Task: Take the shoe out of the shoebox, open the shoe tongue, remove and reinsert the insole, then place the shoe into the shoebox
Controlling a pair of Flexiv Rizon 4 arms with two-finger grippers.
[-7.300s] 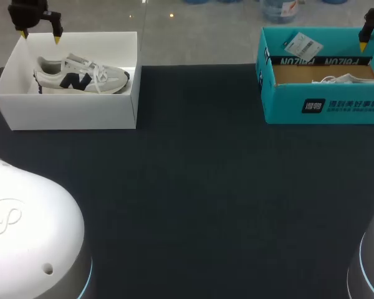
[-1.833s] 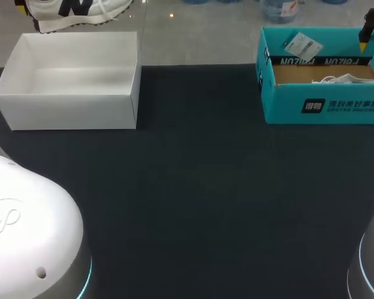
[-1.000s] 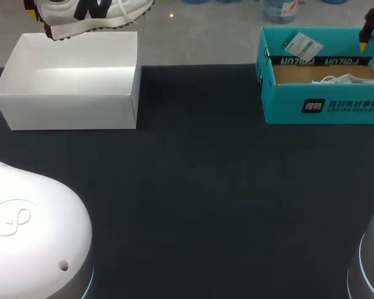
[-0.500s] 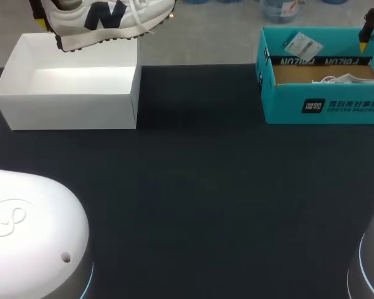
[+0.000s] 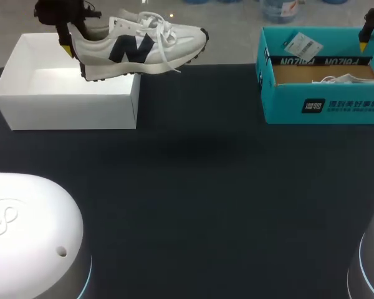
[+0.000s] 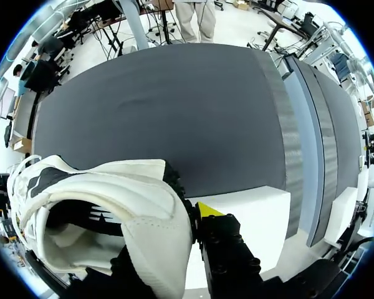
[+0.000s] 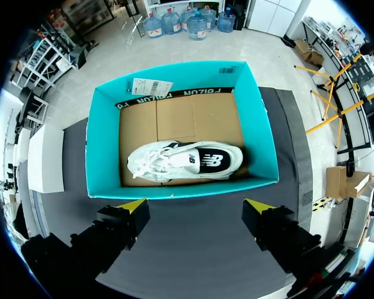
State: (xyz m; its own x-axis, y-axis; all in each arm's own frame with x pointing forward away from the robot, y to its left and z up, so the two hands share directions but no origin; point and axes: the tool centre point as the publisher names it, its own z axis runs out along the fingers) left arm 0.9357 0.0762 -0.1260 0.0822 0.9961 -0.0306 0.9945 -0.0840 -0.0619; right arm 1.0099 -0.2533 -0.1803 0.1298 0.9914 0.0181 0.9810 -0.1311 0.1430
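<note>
White low-top sneaker with a dark N on its side covers part of the left fingers. In the head view only one yellow tip shows, at the outside of the heel, and the other is hidden by the shoe. The left wrist view shows that tip pressed against the heel's outer wall, with the second finger a dark shape against the heel's other side, hard to make out. The fingers are clenched on the heel. In the head view the right arm is cut off at the edge. The second white shoe in the teal cardboard shoebox shows there only as a bit of lace above the wall.

Half a second ago the sneaker hung higher, over the far edge of the white open shoebox. It has since come lower and further toward the right. Some seconds earlier it lay inside that box. The right fingers have kept their place, spread wide above the near wall of the teal box.

The sneaker hangs in the air over the white box's far right corner, its toe past the box wall and above the dark table. It sits nearly level, toe slightly raised and pointing right. Loose white laces dangle over the side, and the sole is white with dark tread.
</note>
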